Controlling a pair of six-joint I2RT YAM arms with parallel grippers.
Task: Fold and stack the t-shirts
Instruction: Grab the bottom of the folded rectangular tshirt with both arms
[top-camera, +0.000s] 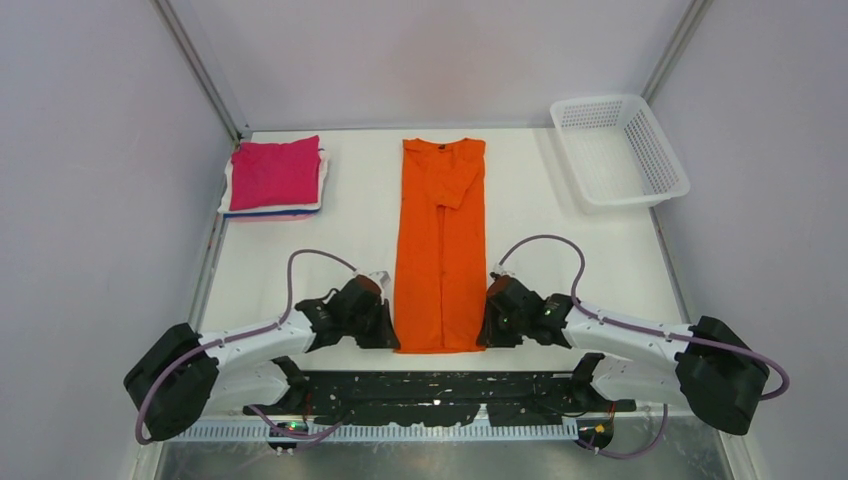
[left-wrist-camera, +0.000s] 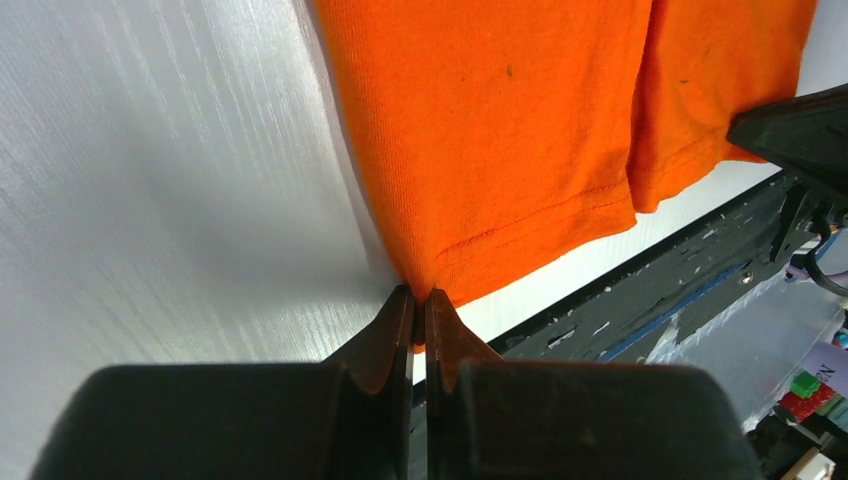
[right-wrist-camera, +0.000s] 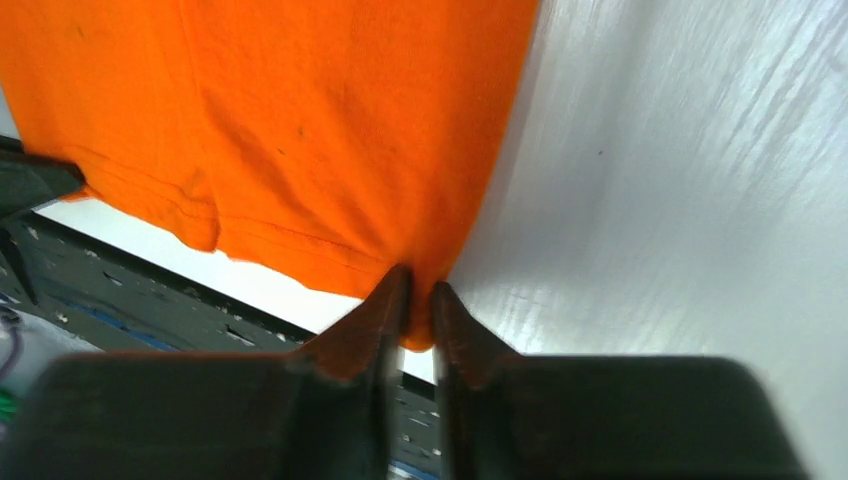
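Here, left jaws tight on orange t-shirt (top-camera: 440, 240), right jaws still closing on it

Table (top-camera: 560, 230): orange t-shirt (top-camera: 440, 250), shirt stack (top-camera: 275, 178), basket (top-camera: 664, 152)

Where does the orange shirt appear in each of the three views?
Top external: orange shirt in the middle of the picture, a long folded strip.
Left wrist: upper right, hem corner pinched in the left pincer.
Right wrist: upper left, hem corner in the closing right pincer.
Shared landmark: the black plate just below the shirt's hem.
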